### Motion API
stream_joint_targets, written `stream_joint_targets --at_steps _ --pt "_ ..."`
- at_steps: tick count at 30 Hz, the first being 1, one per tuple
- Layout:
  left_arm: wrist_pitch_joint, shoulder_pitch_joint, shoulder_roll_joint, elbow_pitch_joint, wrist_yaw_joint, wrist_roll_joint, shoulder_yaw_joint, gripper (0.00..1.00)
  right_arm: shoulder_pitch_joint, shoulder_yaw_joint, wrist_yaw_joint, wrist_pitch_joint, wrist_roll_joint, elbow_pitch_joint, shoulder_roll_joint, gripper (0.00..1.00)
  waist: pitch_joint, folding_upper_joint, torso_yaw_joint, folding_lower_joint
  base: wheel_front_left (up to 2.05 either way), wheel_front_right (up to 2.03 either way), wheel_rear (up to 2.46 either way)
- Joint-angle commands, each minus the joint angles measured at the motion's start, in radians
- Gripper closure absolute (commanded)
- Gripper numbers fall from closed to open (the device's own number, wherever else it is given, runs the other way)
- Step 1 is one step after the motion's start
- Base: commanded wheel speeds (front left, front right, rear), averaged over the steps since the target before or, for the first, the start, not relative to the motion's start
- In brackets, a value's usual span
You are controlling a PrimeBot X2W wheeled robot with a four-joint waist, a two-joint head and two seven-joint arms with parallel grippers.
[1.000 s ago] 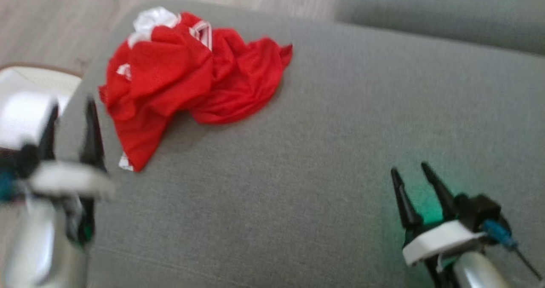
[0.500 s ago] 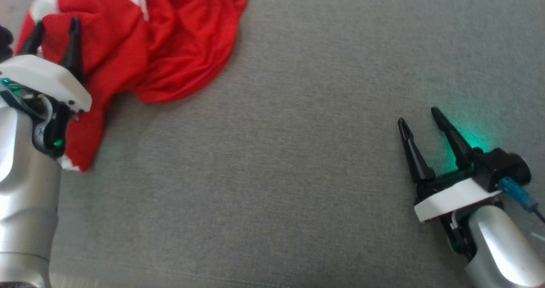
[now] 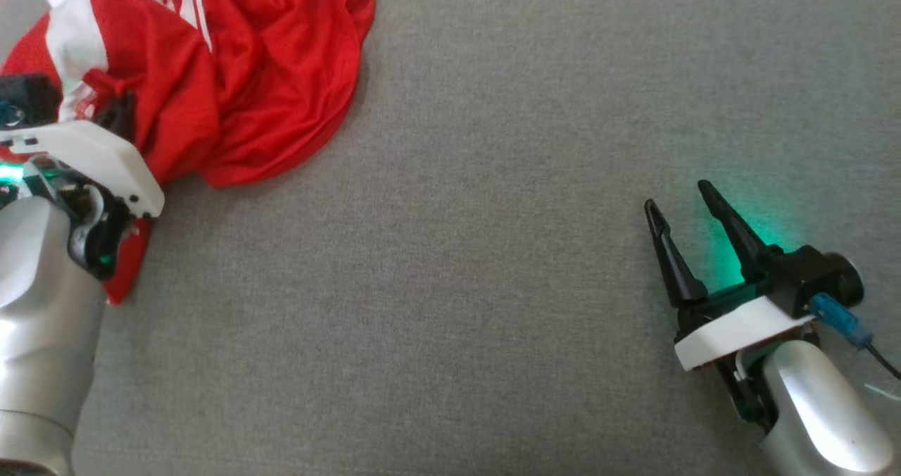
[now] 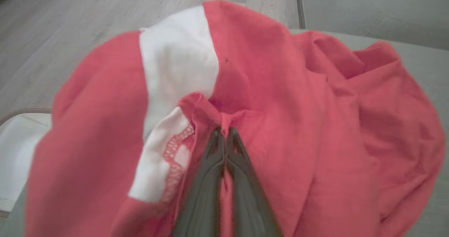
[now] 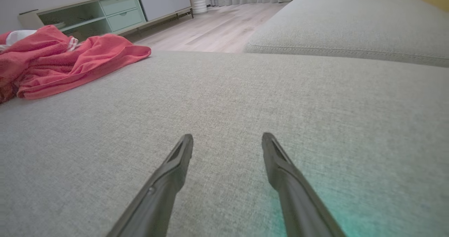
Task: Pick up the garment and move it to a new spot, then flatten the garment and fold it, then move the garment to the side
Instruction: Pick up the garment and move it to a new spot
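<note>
The garment (image 3: 267,96) is a red mesh jersey with white panels and stripes, crumpled in a heap at the far left of the grey sofa cushion (image 3: 493,265). In the head view its long axis runs from lower left to upper right, ending in a pointed corner. The left gripper (image 4: 224,132) is pressed together, pinching a red fold beside a white panel. The right gripper (image 3: 677,198) is spread over bare cushion, well apart from the garment.
</note>
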Motion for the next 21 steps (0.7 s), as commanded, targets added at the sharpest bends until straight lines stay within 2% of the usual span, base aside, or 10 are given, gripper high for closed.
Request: stream_joint_targets --at_steps 1,6,12,21 --pt "-0.019 -0.046 0.075 -0.038 0.002 -0.021 0.023 1.00 0.021 0.021 -0.001 -0.003 0.013 -0.021 0.006 0.00 -0.029 0.0000 -0.007 0.0000 0.00 0.00 0.00" --pt "-0.058 -0.088 0.124 -0.168 0.002 -0.109 -0.006 1.00 0.028 0.025 -0.001 -0.003 0.026 -0.019 0.030 0.00 -0.094 0.0000 -0.029 0.0000 0.00 0.00 0.00" --pt "-0.032 -0.078 0.178 -0.442 0.002 -0.227 -0.070 1.00 0.045 0.018 -0.001 -0.003 0.039 -0.018 0.074 0.00 -0.179 0.0000 -0.082 0.0000 0.00 0.00 0.00" --pt "0.107 -0.018 0.171 -0.892 0.013 -0.366 -0.134 1.00 0.057 0.017 -0.001 -0.003 0.048 -0.042 0.112 0.00 -0.242 0.0000 -0.200 0.0000 0.00 0.00 0.00"
